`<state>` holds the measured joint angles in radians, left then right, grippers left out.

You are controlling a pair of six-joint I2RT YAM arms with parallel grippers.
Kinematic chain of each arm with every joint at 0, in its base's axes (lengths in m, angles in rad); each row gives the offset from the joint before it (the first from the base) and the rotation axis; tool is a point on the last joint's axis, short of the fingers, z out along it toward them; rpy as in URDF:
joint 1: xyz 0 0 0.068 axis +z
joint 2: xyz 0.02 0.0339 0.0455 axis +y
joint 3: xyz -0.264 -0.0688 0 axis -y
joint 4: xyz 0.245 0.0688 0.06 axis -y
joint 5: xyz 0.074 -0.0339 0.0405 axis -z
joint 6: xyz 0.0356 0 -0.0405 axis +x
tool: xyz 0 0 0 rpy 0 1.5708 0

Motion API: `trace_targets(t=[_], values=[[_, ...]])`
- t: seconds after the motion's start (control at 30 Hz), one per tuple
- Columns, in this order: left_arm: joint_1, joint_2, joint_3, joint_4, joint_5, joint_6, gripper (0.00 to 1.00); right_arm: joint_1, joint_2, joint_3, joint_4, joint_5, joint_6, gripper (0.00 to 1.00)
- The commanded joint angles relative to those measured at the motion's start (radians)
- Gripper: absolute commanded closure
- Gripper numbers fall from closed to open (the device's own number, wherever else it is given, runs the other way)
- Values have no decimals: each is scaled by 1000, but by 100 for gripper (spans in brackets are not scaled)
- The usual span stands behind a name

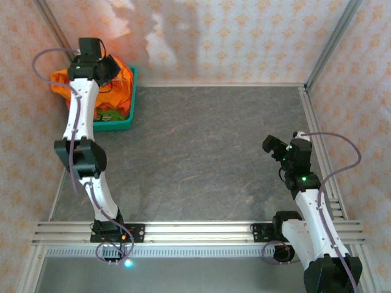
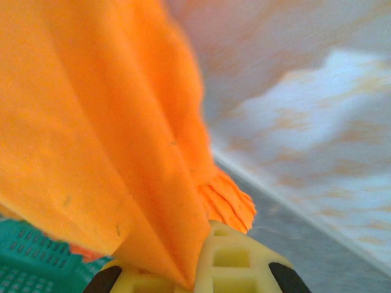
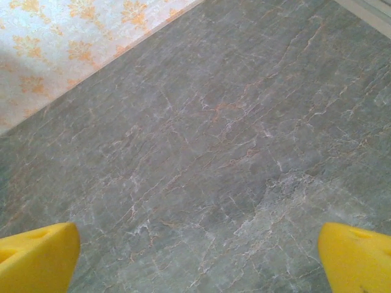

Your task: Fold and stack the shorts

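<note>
Room is plentiful across the grey marbled table [image 1: 208, 152]: its whole middle and right side lie bare, bounded by pale walls with an orange pattern at the far and side edges and by aluminium rails along the near edge. The teal plastic mesh basket [image 1: 132, 97] is tucked into the far left corner, close to both walls, so I have little margin there.

My left arm is stretched out to that corner. On the left wrist camera I see the left gripper [image 2: 194, 271] with its yellow fingers [image 2: 235, 262] pressed together on a fold of the bright orange fabric shorts [image 2: 110, 122], which rise from the pinch and cover most of that view. A gathered, ribbed edge of the cloth sits just beside the right finger, and a corner of the basket's mesh shows below left.

From above, the orange cloth bulges over the basket's far and left rims, and the arm's wrist covers its centre. I cannot tell whether that heap is one garment or two. A sliver of lime-green fabric [image 1: 105, 114] shows at the basket's near end, too small to make out further.

My right gripper [image 1: 273, 146] hangs over bare table near the right edge, fingers spread wide apart, holding nothing, well apart from the basket.
</note>
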<state>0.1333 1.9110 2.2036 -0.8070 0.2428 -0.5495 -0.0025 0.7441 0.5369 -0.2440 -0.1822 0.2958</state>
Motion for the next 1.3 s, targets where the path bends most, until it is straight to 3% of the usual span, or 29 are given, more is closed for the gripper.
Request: trace_targets(t=[0.0,0.2,0.43,0.5,0.6,0.7,0.77,0.97,1.03,1.13,1.27], values=[[-79,-198,51,111,60,51,100,-1,-9,5,20,-5,7,1],[-265,-325,58,195,54,87,100,0,-4,-14,39,-33,35,1],[-500,-318,49,198,29,118,100,-1,-31,-33,56,-54,17,1],[-548,-305,-5,201,22,151,81,-1,-46,-62,84,-48,31,1],[-585,-307,-133,246,18,187,38,-1,-45,-90,103,-41,56,1],[-594,-352,-280,318,38,203,20,0,-23,-68,19,74,140,1],[-594,-409,-376,355,46,225,14,-14,1,-55,-26,136,188,1],[-595,-667,-783,434,-6,255,4,-90,38,-119,26,18,357,2],[-594,-738,-900,421,-17,246,4,-91,41,-115,78,-73,311,10],[-595,-826,-1062,385,-27,208,4,-88,59,-53,64,-175,231,8],[-597,-920,-1291,391,-40,111,7,-29,101,60,3,-222,132,8]])
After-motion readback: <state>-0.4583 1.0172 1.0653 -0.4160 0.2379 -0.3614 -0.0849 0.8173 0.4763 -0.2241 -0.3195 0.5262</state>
